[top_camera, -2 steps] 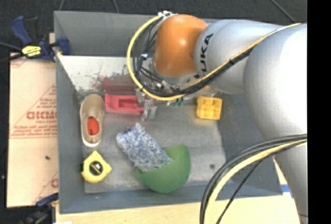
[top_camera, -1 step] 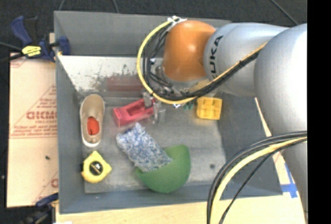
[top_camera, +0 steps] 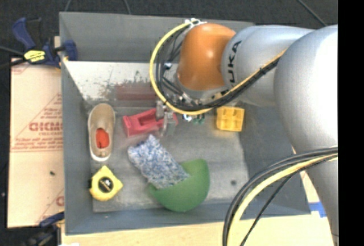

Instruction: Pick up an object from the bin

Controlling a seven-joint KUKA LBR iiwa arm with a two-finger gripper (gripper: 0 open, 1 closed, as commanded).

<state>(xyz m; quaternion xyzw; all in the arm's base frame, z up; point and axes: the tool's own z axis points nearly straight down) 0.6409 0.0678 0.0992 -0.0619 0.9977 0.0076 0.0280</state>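
Camera view: arm (top_camera: 273,69) comes in from the right across the grey bin (top_camera: 224,157), its orange cover (top_camera: 202,57) over the bin's far middle. Gripper (top_camera: 166,117) sits low below the cover, at the right end of a pink block (top_camera: 141,122) that lies in the middle of the bin floor, towards the back wall. Gripper tip meets that end of the block, or is just beside it; contact cannot be told. Jaws mostly hidden under the wrist; spread or pressed together, cannot tell. Yellow block (top_camera: 229,119) lies just right of the gripper, apart from it. Blue-and-white speckled cloth (top_camera: 154,162) lies just in front of the pink block, its lower edge overlapping a green bowl (top_camera: 187,191) at the near side. Cream shoe-shaped thing (top_camera: 101,131) with red inside stands at the left wall. Yellow tape measure (top_camera: 105,184) sits in the near left corner, well apart from the gripper.
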